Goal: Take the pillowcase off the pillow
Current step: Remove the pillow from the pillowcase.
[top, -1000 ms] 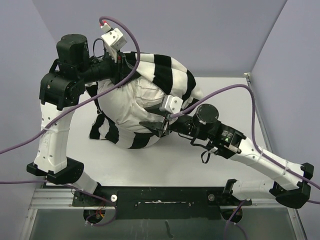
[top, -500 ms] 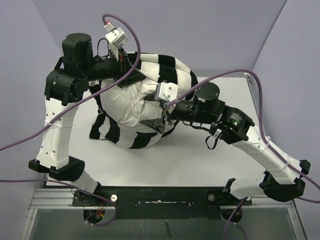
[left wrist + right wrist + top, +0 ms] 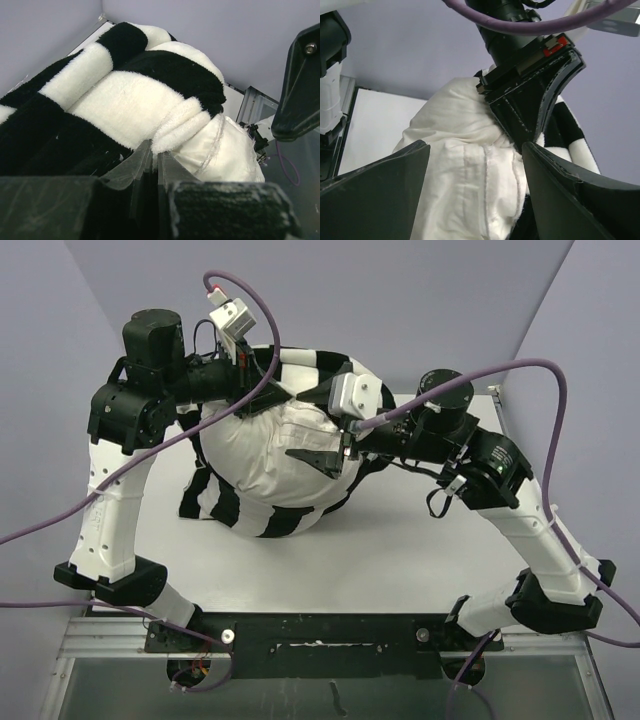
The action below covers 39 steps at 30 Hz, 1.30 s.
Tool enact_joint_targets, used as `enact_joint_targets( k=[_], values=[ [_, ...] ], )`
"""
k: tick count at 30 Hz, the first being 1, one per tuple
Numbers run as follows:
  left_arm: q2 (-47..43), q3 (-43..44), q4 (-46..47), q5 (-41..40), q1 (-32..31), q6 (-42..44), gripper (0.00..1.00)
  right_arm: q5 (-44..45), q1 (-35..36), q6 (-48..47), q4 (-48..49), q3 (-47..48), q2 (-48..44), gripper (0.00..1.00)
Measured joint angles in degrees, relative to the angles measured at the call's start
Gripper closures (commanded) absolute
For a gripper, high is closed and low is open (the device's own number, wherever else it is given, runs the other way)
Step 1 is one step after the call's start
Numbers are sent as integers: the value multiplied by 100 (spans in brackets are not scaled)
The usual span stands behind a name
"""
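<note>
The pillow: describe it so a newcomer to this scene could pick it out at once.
Toward the far side of the white table lies one soft bundle. The pillow is its plump, plain white middle, unlike the pillowcase around it, which has black and white stripes.

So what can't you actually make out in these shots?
Left wrist view: the left end effector is shut right at the pillowcase hem. Its own fingers hide whether fabric is pinched.
Top view: the pillowcase bunches over the far side of the pillow, so how much sits inside is unclear.
Right wrist view: the fingers of the open right end effector and the bottom edge cut off the pillow's lower part.
</note>
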Motion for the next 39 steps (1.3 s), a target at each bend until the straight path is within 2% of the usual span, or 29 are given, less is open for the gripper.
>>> enact_joint_targets(
  k=[4,10,15,16,18,20,22,27,33,39],
  values=[
    [-13,-15,13,0,0,0,100,-24,-109,-109,-149,332,291,24],
    [-35,-33,13,-31,0,42,100,76,-219,-315,-577,238,734,26],
    [-35,-59,15,-70,-2,50,100,459,-168,-531,-588,160,728,29],
    [-35,-61,15,-70,-2,50,100,603,-127,-579,-599,160,728,32],
    [-35,-59,13,-72,0,50,100,916,-2,-710,-616,149,737,48],
    [-35,-59,11,-70,-2,48,100,1209,109,-822,-623,149,761,75],
    [-33,-13,-42,-70,0,46,100,1486,188,-909,-610,149,813,98],
    [-4,369,-369,-118,17,50,100,1906,407,-796,-269,-48,940,100],
    [-4,557,-577,-160,90,-20,100,1908,691,-413,848,-1244,553,100],
    [-114,229,-551,-350,96,11,100,1602,741,142,1952,-2332,-22,100]
  ],
)
